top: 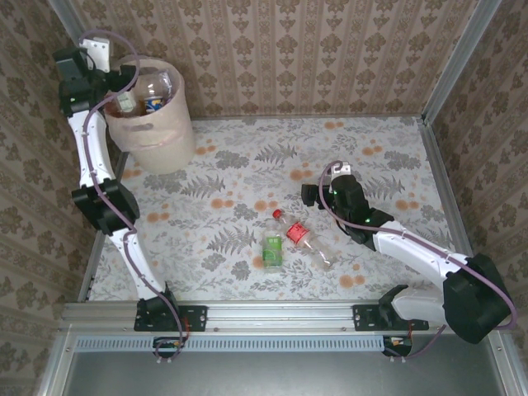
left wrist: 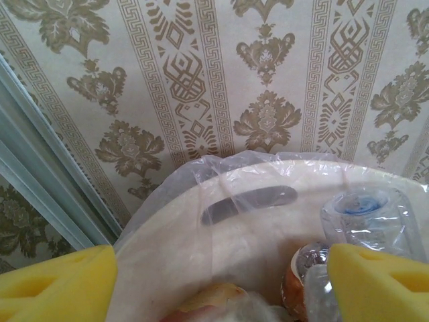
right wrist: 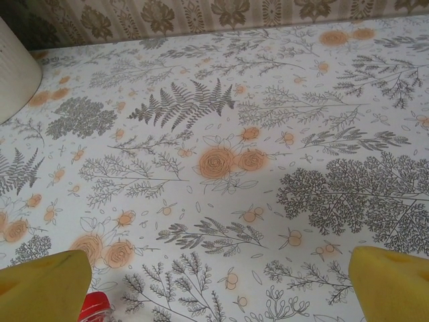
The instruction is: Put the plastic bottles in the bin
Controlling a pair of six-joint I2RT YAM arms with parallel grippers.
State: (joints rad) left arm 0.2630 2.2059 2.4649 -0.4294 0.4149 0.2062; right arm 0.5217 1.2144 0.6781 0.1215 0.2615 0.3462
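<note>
Directly beneath my left claw [left wrist: 221, 285] stands the bin [left wrist: 167, 248], lined with a clear plastic bag [left wrist: 194, 171]. The left pads are spread wide, with nothing clamped between them. Ahead of the claw, an oval handle cut-out [left wrist: 248, 201] shows in the bin's far wall. Inside the bin, below the pads, lie a clear bottle with a blue label [left wrist: 372, 218] and an orange-labelled bottle [left wrist: 301, 275]. The clear one sits just beside one pad; whether they touch, I cannot tell.

My right claw [right wrist: 221, 285] hangs low over the floral table [right wrist: 221, 161], pads apart and holding nothing. A red cap [right wrist: 94, 308] shows just beside one pad. Seen from above, it belongs to a red-labelled bottle [top: 304, 239] lying on the table on the near side of this claw, just beside a green-labelled bottle [top: 273, 247]. Both lie well apart from the bin.
</note>
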